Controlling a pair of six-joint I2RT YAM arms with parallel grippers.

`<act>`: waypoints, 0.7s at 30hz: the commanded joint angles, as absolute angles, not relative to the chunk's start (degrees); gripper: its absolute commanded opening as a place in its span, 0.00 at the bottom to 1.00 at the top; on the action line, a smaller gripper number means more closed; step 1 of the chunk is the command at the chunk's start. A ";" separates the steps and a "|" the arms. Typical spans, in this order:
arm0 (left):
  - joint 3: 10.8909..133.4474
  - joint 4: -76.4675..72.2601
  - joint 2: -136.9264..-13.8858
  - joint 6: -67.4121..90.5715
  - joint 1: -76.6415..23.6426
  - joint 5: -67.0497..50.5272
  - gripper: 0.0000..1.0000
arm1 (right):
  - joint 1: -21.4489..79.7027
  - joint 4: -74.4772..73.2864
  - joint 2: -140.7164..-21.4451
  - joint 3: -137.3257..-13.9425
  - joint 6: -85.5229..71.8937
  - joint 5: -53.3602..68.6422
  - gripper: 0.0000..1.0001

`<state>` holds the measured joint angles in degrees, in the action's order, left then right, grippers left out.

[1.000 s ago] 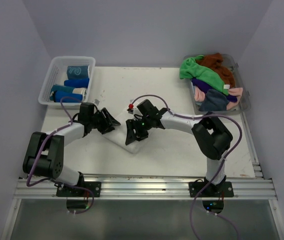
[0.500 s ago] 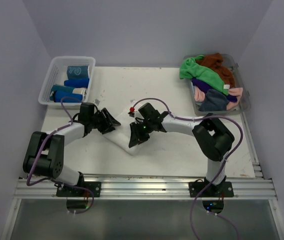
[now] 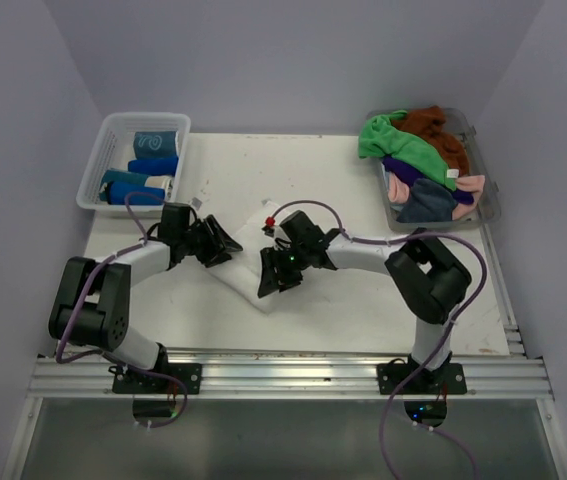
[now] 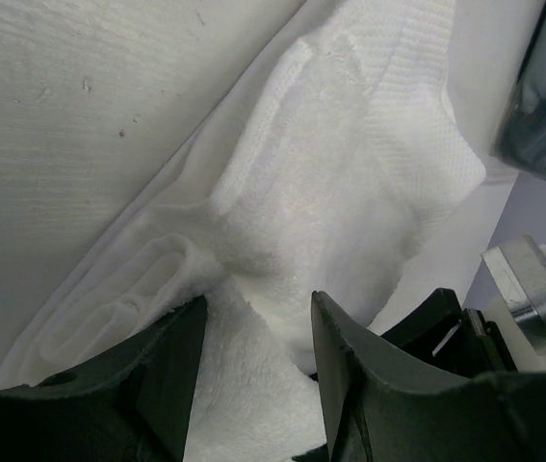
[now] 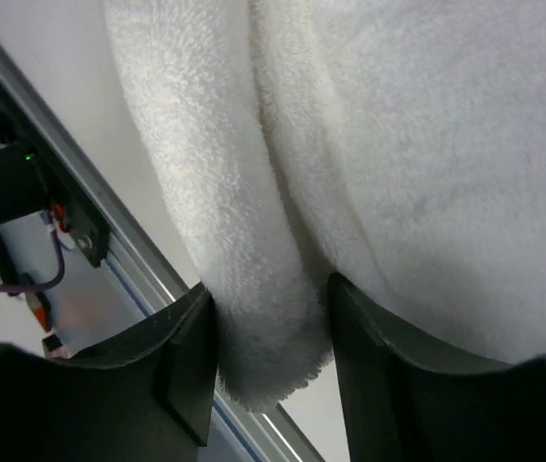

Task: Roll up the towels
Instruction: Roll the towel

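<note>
1. White towel (image 3: 246, 272) lies mid-surface (image 3: 363, 290) betw. the two arms, well apart from basket & tub. Prob. put there so both arms reach it w/ room to work.
2. Left fingers (image 3: 219, 244) sit at the towel's left end. Wrist view: cloth bunched in the gap betw. them (image 4: 167, 385), so they're pinching the white towel (image 4: 350, 192). Looks like an anchor hold, keeping that end from sliding.
3. Right fingers (image 3: 274, 279) are at the near-right edge. Wrist view: a thick doubled lip of towel (image 5: 417, 144) is squeezed betw. them (image 5: 181, 385), i.e. pinching the folded edge. A grip on the lip makes sense for turning it over on itself.
4. Towel is creased & partly doubled, w/ one small rolled ridge seen in the left wrist view. Not a tidy roll yet, so I'd judge this an early fold/roll step.
5. Basket (image 3: 103, 150) at far left holds rolled blue towels (image 3: 153, 165), prob. the done ones. Tub (image 3: 488, 205) at far right holds a loose pile (image 3: 413, 150) of green, brown, purple, pink & grey, prob. waiting.
6. Risk: terry is soft, so if the two ends pull unevenly the roll could skew or the lip could slip out.
</note>
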<state>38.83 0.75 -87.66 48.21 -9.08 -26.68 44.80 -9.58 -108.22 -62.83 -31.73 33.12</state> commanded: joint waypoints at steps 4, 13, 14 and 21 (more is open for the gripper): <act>38.85 6.77 -89.74 43.77 -9.14 -23.20 0.52 | 45.70 -22.06 -96.43 -60.82 -26.54 12.78 0.63; 38.76 7.65 -89.47 43.24 -9.23 -23.12 0.52 | 56.67 -26.72 -89.55 -68.63 -19.17 -5.97 0.61; 38.59 7.73 -89.47 43.33 -9.14 -23.03 0.52 | 59.39 -27.76 -90.69 -69.95 -18.12 -6.85 0.60; 38.41 8.00 -89.21 43.51 -9.23 -22.50 0.52 | 65.48 -27.95 -98.96 -77.34 -11.08 -10.98 0.59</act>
<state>39.55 2.00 -88.03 46.87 -9.10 -27.33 65.52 -26.35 -96.66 -74.89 -15.51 -6.37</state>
